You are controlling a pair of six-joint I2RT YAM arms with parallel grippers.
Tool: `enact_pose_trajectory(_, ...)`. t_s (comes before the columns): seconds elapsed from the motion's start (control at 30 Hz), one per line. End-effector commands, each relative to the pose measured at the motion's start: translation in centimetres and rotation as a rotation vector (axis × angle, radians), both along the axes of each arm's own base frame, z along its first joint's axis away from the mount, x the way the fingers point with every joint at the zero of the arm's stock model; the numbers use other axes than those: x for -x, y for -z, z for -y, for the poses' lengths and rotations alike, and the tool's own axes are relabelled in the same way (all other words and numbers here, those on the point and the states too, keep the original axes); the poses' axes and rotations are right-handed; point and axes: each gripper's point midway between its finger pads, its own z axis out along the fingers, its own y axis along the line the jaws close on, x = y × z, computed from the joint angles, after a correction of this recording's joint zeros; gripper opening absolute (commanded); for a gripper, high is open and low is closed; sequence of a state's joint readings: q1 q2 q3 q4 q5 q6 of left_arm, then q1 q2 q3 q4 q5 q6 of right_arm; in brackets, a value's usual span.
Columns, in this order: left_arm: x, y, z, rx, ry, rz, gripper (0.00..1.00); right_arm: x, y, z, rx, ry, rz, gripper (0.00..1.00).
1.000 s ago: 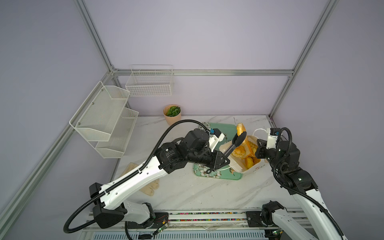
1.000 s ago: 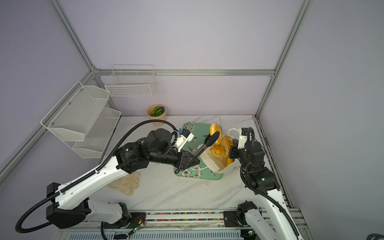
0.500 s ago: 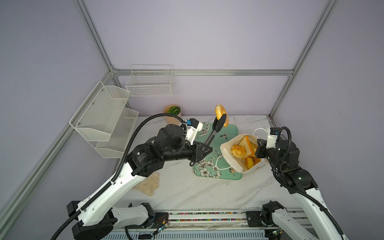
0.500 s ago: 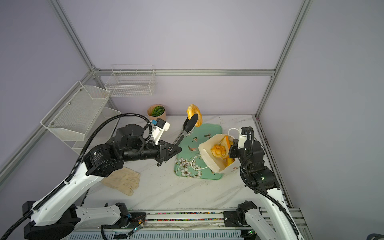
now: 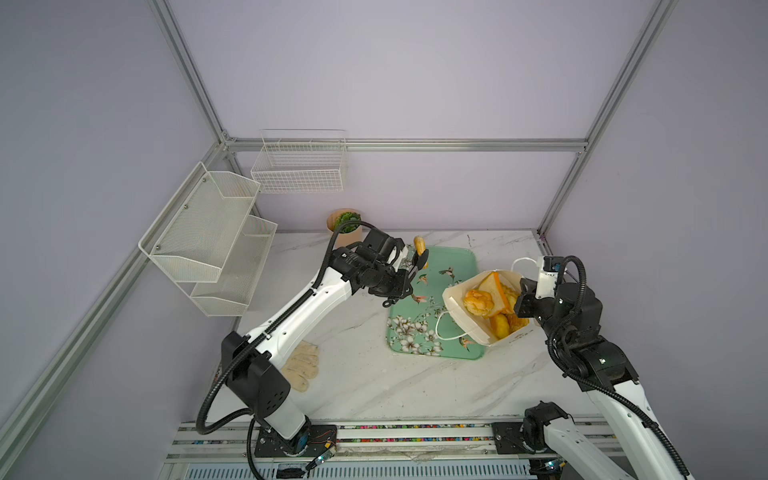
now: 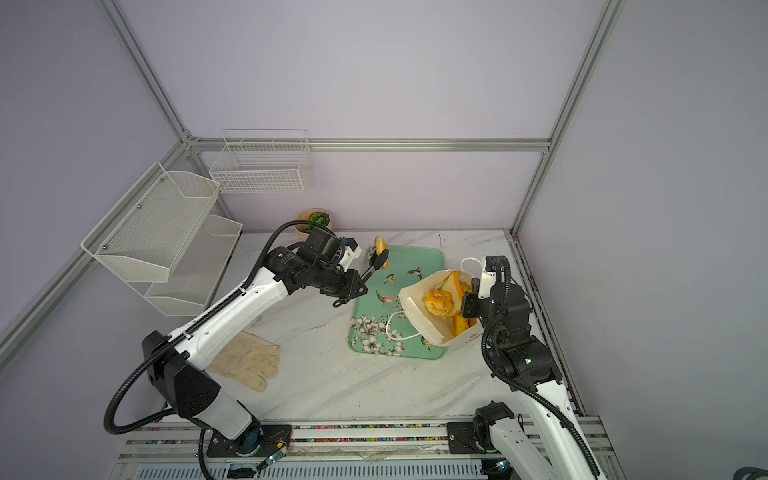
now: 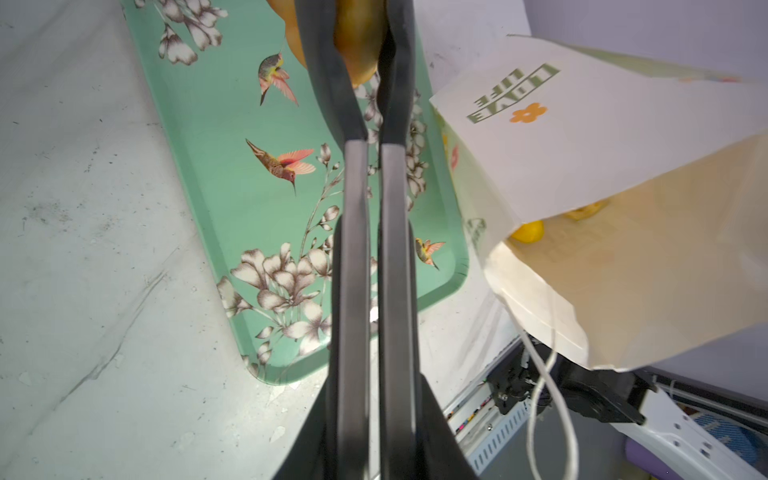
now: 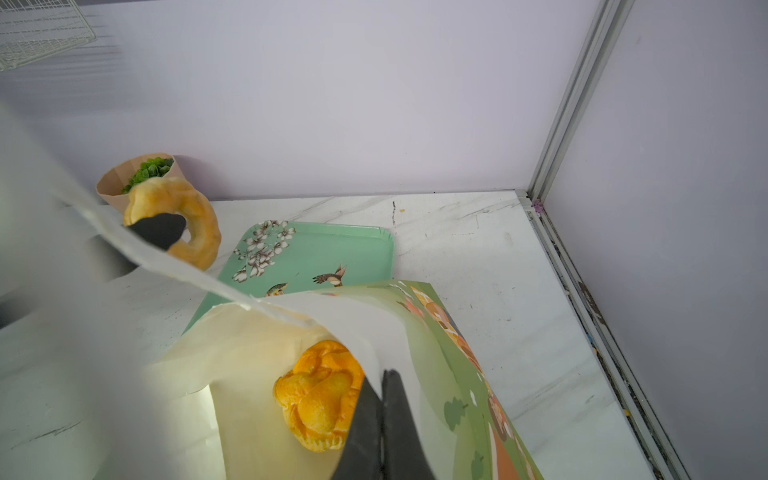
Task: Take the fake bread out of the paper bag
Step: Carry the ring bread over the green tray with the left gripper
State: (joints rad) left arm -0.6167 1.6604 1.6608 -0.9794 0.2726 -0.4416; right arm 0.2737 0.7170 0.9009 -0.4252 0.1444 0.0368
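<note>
The donut (image 8: 174, 220) is out of the bag (image 5: 461, 328). It is in the air above the far left corner of the tray (image 5: 449, 266), pinched by the left gripper (image 5: 422, 259), whose long black fingers (image 7: 320, 83) close on its rim. The rest of the bread sits in the bag: a bun (image 5: 476, 301) and a toast slice (image 5: 494, 286) on top, more orange pieces under them. The bag leans with its mouth open toward the left arm, its base clear of the tray. The right gripper (image 8: 382, 415) is pressed together on the bag's right wall at the rim. The tray lies on the table (image 5: 374, 374), a pot (image 5: 344, 222) stands behind the donut, and a glove (image 6: 245, 361) lies by the left arm's base.
</note>
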Motion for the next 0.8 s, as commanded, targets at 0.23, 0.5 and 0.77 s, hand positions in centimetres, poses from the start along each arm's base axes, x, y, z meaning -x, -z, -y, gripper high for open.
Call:
enact_pose_trajectory(0.23, -5.5, 1.8, -0.4, -0.233, 0.102, 0.145, 0.0, 0.3, -1.5, 1.8, 0.041, 0.087, 0.052, 0.0)
enact_pose_trajectory(0.5, -8.5, 4.7, -1.7, -0.44, 0.118, 0.154, 0.0, 0.1, -1.1, 2.1, 0.062, 0.104, 0.046, 0.0)
enact_pose_trajectory(0.77, -10.3, 5.5, -2.8, -0.57, 0.108, 0.194, 0.0, -0.4, -1.0, 1.8, 0.069, 0.09, 0.032, 0.0)
